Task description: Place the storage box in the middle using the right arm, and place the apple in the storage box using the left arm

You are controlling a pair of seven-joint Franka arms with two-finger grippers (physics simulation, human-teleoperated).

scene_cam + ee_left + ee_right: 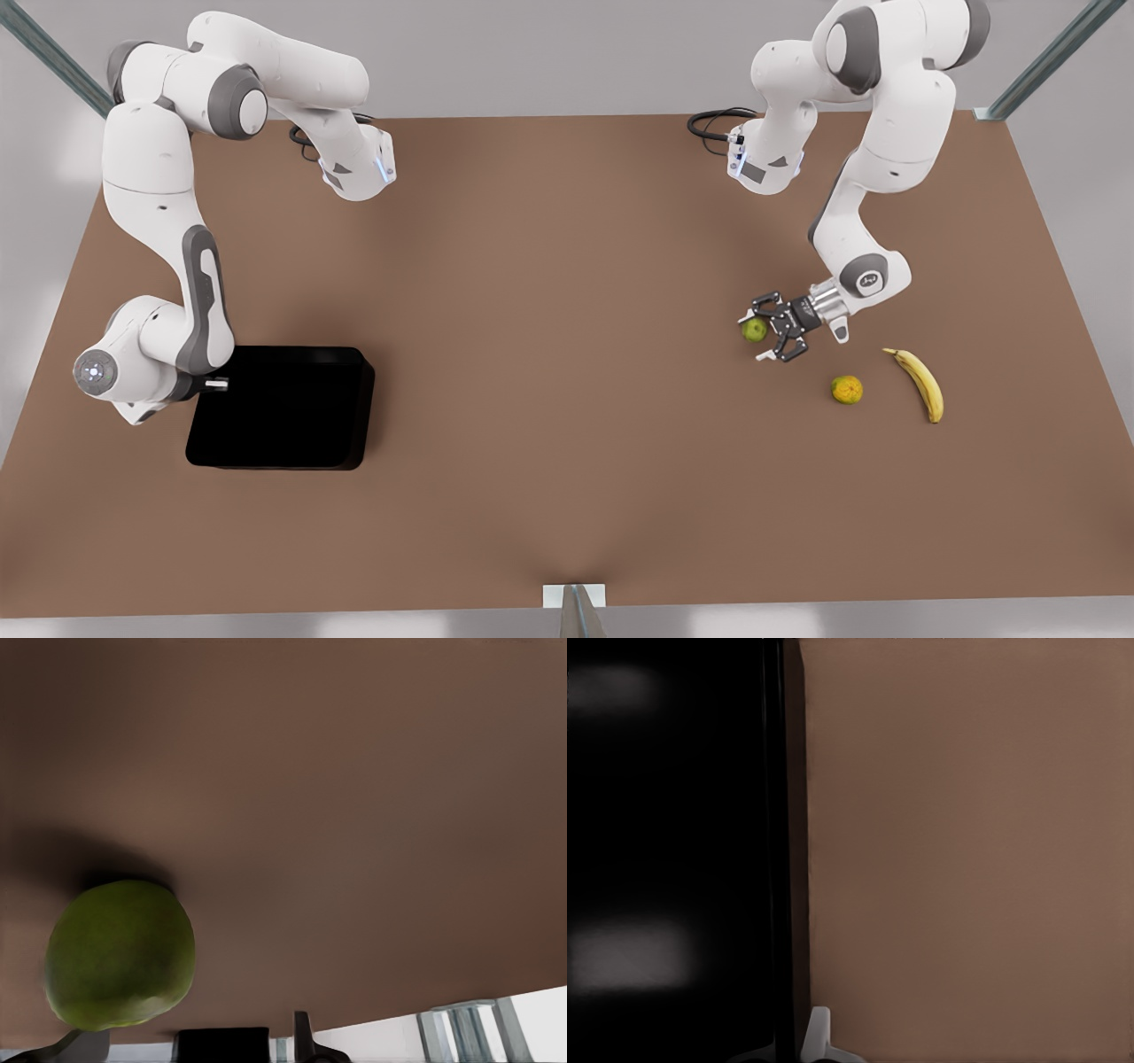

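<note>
The left tool (772, 335) sits low over the worktop (567, 399) on the front view's right, its fingers spread wide. The apple (754, 330) lies just at the upper finger, on the side toward the worktop's middle; whether it touches is hard to tell. In the left wrist view the apple (120, 955) rests on the brown surface with its shadow behind it, close in front of the fingertips (306, 1041). An orange fruit (847, 389) lies near the apple, toward the front edge of the worktop, and a banana (921, 383) lies beyond that, farther from the apple.

The right tool is at the edge of the box (283, 408), well apart from the apple on the front view's left, hidden under its own wrist there. In the right wrist view one pale finger (818, 1036) stands just outside the box wall (784, 859); I cannot tell how wide the fingers are set. The box rests flat on the worktop, far from the middle.
</note>
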